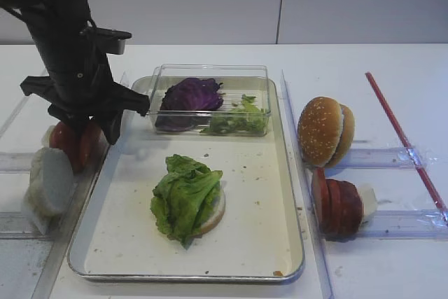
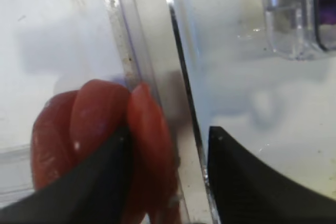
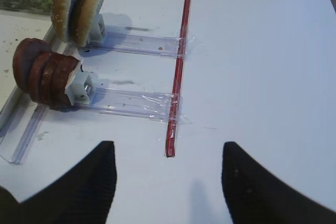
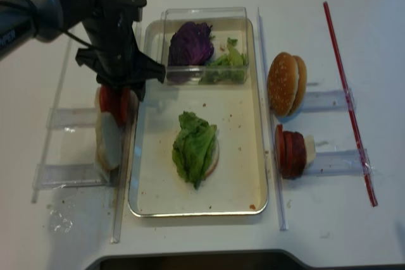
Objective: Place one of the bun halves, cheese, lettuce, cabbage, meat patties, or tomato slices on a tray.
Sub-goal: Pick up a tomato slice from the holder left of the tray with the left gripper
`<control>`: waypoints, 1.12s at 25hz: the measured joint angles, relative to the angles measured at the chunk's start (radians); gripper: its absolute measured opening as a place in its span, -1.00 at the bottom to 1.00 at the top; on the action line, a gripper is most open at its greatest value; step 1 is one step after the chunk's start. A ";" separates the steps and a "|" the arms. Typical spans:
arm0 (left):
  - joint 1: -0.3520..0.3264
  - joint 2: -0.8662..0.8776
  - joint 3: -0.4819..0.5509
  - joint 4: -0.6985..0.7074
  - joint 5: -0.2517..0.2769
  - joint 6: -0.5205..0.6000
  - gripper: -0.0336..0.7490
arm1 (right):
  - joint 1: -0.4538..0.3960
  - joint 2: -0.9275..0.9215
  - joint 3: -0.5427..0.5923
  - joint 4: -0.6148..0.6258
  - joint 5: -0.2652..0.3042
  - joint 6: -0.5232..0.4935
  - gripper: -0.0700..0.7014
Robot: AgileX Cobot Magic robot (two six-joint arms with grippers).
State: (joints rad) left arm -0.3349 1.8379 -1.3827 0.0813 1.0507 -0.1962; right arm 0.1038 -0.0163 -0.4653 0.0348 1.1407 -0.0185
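The left gripper [image 2: 167, 145] stood over the tomato slices [image 1: 73, 141] racked on edge left of the tray [image 1: 133, 243], jaws straddling the rightmost slice but not visibly clamped, while the right gripper [image 3: 168, 174] idled open.

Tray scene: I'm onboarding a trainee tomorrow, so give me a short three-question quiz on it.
1. True or false: the lettuce on the tray lies on a bun half.
2. Which items is the left hand at? A) meat patties B) tomato slices C) cabbage
3. What stands nearest behind the meat patties in the exterior high view?

Key: 1 true; 2 B; 3 the sesame bun halves.
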 joint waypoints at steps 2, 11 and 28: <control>0.000 0.000 0.000 0.009 0.001 0.000 -0.19 | 0.000 0.000 0.000 0.000 0.000 0.000 0.37; 0.000 0.000 0.000 0.035 0.011 0.000 -0.37 | 0.000 0.000 0.000 0.000 0.000 0.000 0.37; 0.000 -0.008 0.000 0.051 0.025 0.000 -0.71 | 0.000 0.000 0.000 0.000 0.000 0.000 0.37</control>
State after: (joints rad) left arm -0.3349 1.8299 -1.3827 0.1319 1.0761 -0.1962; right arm 0.1038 -0.0163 -0.4653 0.0348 1.1407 -0.0185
